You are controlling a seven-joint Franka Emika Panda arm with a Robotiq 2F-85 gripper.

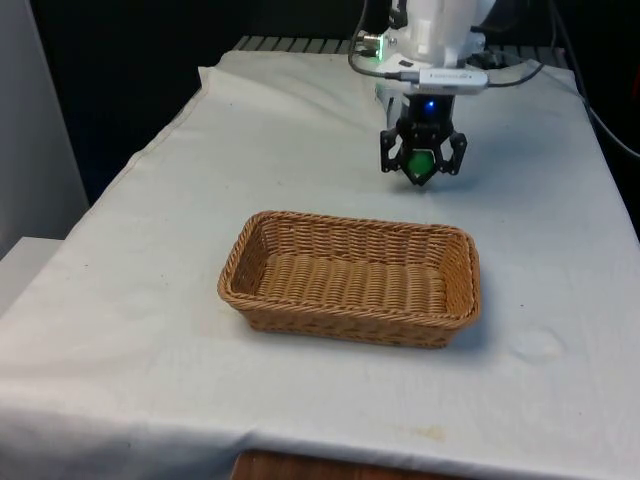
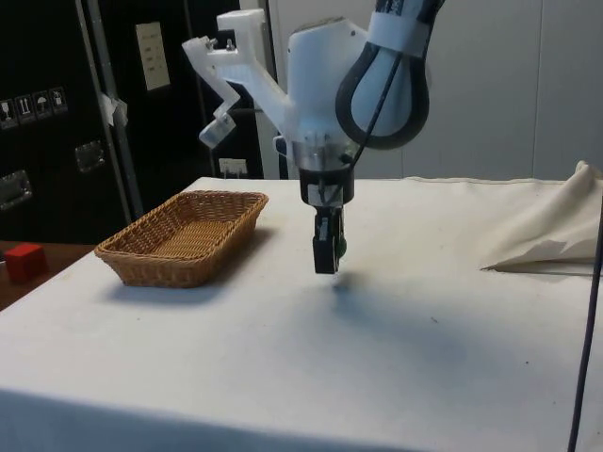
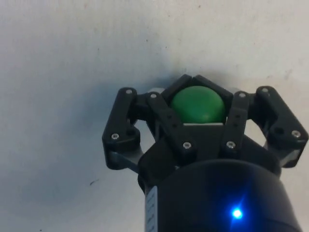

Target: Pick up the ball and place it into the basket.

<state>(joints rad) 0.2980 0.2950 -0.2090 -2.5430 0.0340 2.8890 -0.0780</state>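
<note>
1. The gripper is closed around the green ball. In the wrist view the fingers cup the ball from both sides.

2. In the side view the gripper hangs just above the cloth with a small shadow beneath it. I judge the ball is lifted clear of the table, though only slightly.

3. The gripper is over the table's far half, nearer the far edge than the near one and a little toward the front view's right.

4. The basket sits in the middle of the table, toward the near edge. It lies apart from the gripper and slightly to the front view's left of it.

5. The coming move turns on that offset: the ball must travel toward the near edge and rise over the basket's far rim before release.

6. The basket's long axis runs across the table, side edge to side edge, so the gripper meets a long side and has a broad opening to aim at.

7. The basket is tan woven wicker, rectangular with rounded corners and flared walls, and looks empty.

8. The ball is smooth, round and matte. The cloth is white and lightly wrinkled, with a bunched fold at one end in the side view.
</note>
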